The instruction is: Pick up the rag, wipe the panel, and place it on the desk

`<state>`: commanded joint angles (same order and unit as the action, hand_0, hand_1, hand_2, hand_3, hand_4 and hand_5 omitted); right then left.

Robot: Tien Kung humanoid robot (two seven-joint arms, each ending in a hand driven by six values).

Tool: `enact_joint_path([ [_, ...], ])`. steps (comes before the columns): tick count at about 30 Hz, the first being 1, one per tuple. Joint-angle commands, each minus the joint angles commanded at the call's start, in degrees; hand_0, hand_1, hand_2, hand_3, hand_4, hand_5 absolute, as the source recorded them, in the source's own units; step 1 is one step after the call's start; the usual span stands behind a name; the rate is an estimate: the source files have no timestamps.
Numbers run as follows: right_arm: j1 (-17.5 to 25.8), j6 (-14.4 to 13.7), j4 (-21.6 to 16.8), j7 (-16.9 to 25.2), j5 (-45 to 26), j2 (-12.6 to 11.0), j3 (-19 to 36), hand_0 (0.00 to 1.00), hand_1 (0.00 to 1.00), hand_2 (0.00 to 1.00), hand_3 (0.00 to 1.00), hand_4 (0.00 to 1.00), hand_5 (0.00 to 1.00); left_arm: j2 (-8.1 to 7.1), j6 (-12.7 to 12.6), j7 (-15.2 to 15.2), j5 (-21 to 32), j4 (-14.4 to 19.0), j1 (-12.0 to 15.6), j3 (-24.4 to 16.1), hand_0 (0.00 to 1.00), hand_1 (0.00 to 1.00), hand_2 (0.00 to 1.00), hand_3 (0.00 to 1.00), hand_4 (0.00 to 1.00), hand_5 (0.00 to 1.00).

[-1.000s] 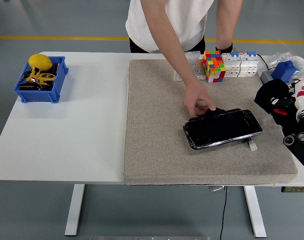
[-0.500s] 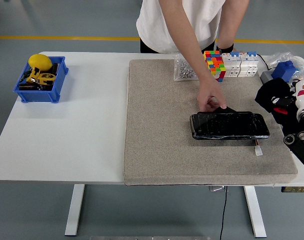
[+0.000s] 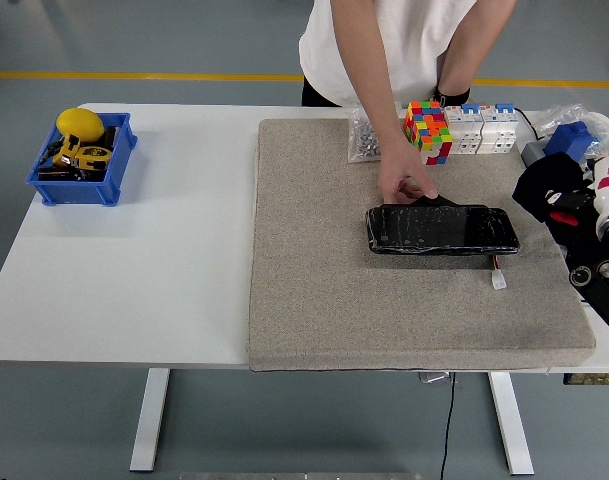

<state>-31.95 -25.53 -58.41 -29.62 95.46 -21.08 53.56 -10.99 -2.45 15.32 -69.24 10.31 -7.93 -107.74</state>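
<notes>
While person's hand (image 3: pixel 404 184) touches panel (image 3: pixel 441 230), blue bin (image 3: pixel 80 186) holds yellow items; right hand (image 3: pixel 584 215) grip unclear.

Right hand (image 3: pixel 592 222) cut off at the frame's edge — fingers unclear; person (image 3: pixel 394 45) cropped above the chest.
</notes>
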Motion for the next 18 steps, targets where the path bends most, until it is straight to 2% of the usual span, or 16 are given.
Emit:
enact_joint_path([
  [10, 0.1, 0.0, -0.2, -0.4, -0.1, 0.2, -0.4, 0.243, 0.296, 0.34, 0.366, 0.731, 0.002, 0.06, -0.1, 0.2, -0.5, 0.0, 0.3, -0.7, 0.685, 0.729, 0.731, 0.606, 0.667, 0.624],
  [18, 0.5, -0.2, -0.7, -0.8, -0.5, 1.7, -0.8, 0.243, 0.296, 0.34, 0.365, 0.731, 0.002, 0.17, 0.0, 0.0, 0.1, 0.0, 0.2, -0.1, 0.685, 0.73, 0.731, 0.606, 0.667, 0.624],
])
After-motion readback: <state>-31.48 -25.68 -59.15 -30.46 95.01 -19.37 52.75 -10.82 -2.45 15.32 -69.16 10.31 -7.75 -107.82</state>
